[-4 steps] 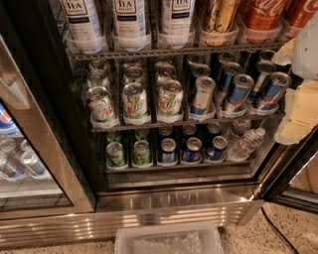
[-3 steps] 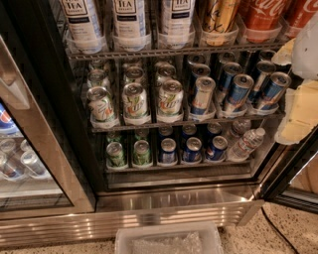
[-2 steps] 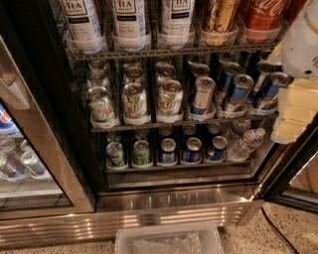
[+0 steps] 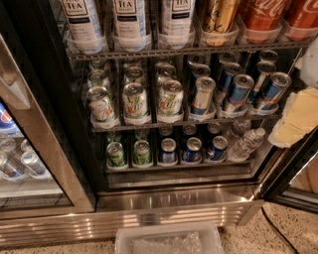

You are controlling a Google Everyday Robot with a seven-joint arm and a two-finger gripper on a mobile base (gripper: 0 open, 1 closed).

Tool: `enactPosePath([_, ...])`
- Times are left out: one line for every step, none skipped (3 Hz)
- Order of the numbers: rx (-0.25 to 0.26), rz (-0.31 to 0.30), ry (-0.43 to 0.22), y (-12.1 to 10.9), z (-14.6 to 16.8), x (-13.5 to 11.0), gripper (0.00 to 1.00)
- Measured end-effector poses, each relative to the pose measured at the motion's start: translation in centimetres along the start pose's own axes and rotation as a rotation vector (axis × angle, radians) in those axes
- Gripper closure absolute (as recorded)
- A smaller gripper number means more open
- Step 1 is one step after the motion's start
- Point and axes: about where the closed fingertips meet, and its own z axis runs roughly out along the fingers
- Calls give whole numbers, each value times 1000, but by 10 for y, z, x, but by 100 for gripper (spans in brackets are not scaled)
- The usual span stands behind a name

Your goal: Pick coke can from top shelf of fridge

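A large display fridge point(image 4: 164, 206) with a stainless-steel frame and dark interior is seen from the front, its door swung open at the right. Across the upper edge, the top shelf point(image 4: 164, 51), a grey metal wire surface fitted with clear plastic cup trays, is seen spanning the width. A red aluminium coke can point(image 4: 262, 14) with white script is held upright in a tray towards the right end of that surface. A second red can point(image 4: 304, 15) is set just beside it at the far right, and a gold-and-tan patterned can point(image 4: 218, 17) stands on its other side. Three tall white tea bottles point(image 4: 130, 20) with dark labels are lined up further left.

The robot's cream-coloured hand point(image 4: 298, 119) is seen at the right edge, in front of the open doorway, level with the middle rack and well below the coke can. Nothing is touched by it. Whether it is released or clenched cannot be told.

On the middle rack, tilted green-and-white cans point(image 4: 135, 101) and blue cans point(image 4: 238, 92) are stored. On the lowest rack, a clear plastic water bottle point(image 4: 246, 144) is stood upright. A clear plastic bin point(image 4: 169, 240) is placed on the floor before the fridge.
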Motion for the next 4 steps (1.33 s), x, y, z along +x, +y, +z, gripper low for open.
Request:
enactPosePath([45,11,-66,-10,-2,-13,0])
enactPosePath([45,11,-66,-10,-2,-13,0])
enactPosePath([67,79,-151,-10,-3,-14,0])
enactPosePath([89,193,-291,5,-1,-1,0])
